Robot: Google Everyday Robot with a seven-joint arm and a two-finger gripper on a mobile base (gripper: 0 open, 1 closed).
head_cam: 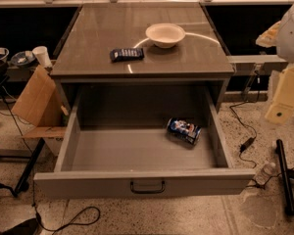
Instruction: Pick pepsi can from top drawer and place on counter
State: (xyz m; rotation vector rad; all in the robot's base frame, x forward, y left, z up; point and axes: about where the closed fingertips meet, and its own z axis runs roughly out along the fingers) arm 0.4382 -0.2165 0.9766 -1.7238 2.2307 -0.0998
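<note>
pepsi can (pixel 183 130) on its side in top drawer (pixel 88 181); hand at far right, fully open; risk: can rolls when nudged

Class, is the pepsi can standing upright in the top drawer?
No, the pepsi can lies on its side in the top drawer; the gripper hangs far right.
</note>
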